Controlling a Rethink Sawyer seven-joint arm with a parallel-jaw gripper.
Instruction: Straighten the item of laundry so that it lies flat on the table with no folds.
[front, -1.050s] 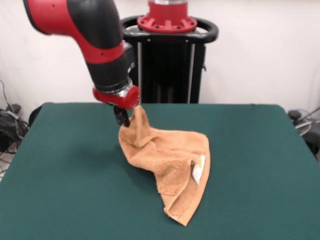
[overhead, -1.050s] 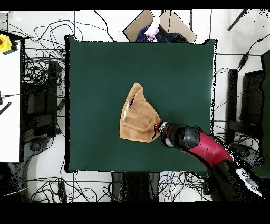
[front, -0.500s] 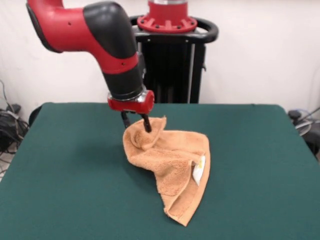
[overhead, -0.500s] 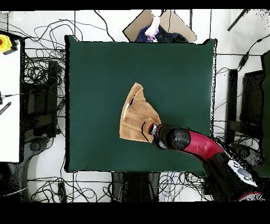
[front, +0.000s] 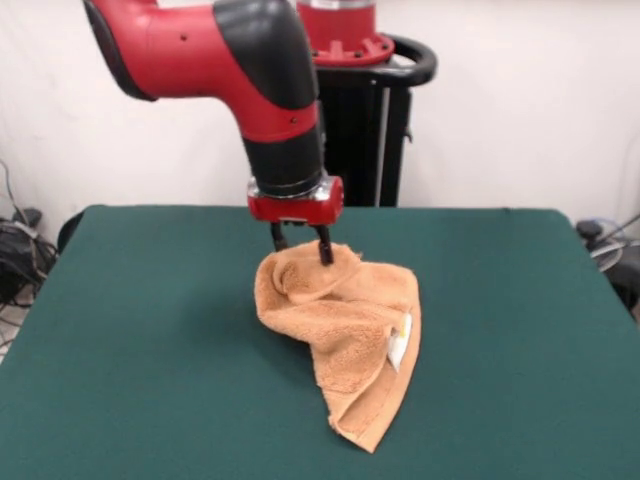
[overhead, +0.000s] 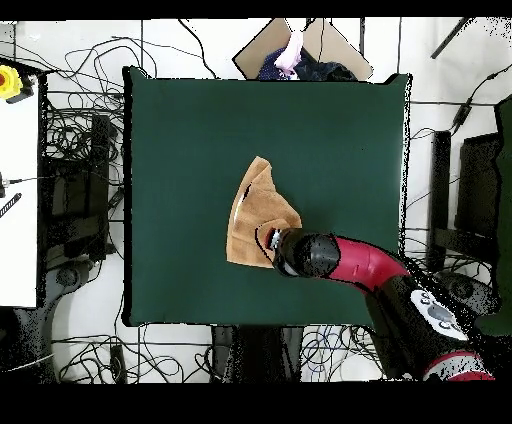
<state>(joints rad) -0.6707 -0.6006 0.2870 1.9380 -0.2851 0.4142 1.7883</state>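
Note:
The item of laundry (front: 345, 335), an orange-tan towel, lies crumpled and folded on the green table (front: 130, 330), with a white tag (front: 398, 340) on its right side. Its upper left part is bunched into a hump, and a narrow folded point reaches toward the front edge. My gripper (front: 303, 254) stands open right over that hump, its two black fingers (front: 325, 247) apart and their tips at the cloth. In the overhead view the towel (overhead: 255, 205) sits near the table's (overhead: 180, 150) middle. There the gripper (overhead: 268, 240) covers the towel's lower right corner.
Green surface stretches widely on every side of the towel. Tangled cables (overhead: 70, 130) lie on the floor round the table, a white bench (overhead: 20, 200) stands at the left, and a cardboard sheet (overhead: 300, 45) lies past the top edge.
The gripper let go of the raised towel corner and opened; the corner dropped into a hump. The arm moved right in the front view, over the towel.

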